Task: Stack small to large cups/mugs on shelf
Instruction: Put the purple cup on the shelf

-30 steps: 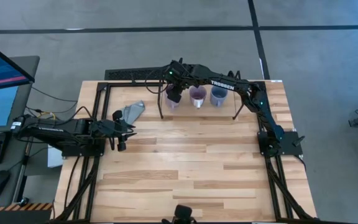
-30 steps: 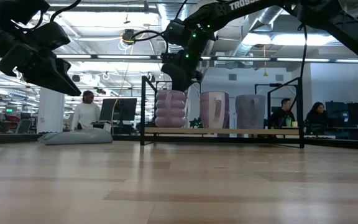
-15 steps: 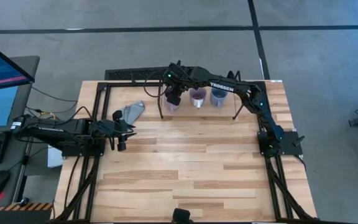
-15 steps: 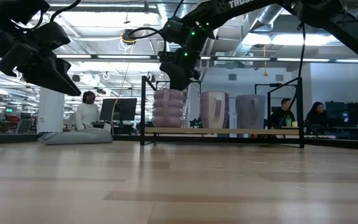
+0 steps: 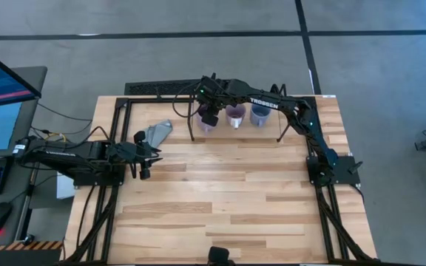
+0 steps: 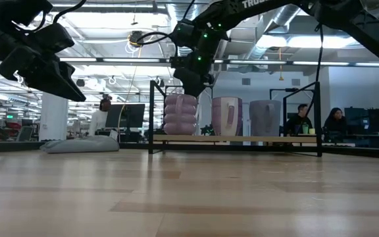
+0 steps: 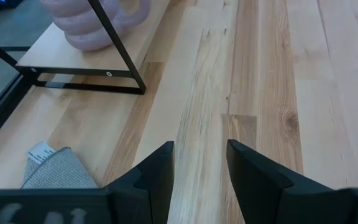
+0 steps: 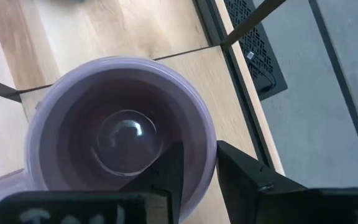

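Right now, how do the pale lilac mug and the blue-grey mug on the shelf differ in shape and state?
The pale lilac mug has a ribbed, bulging wall; the blue-grey mug has a smooth, straight wall. The lilac mug stands at one end of the shelf, with the right pincer astride its rim, one finger inside; the blue-grey mug stands at the other end, untouched. Both stand upright on the wooden board, with the purple mug between them.

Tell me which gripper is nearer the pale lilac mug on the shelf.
Right. The right gripper sits directly over the pale lilac mug, fingers straddling its rim. The left gripper hangs over the table beside the grey cloth, well short of the shelf.
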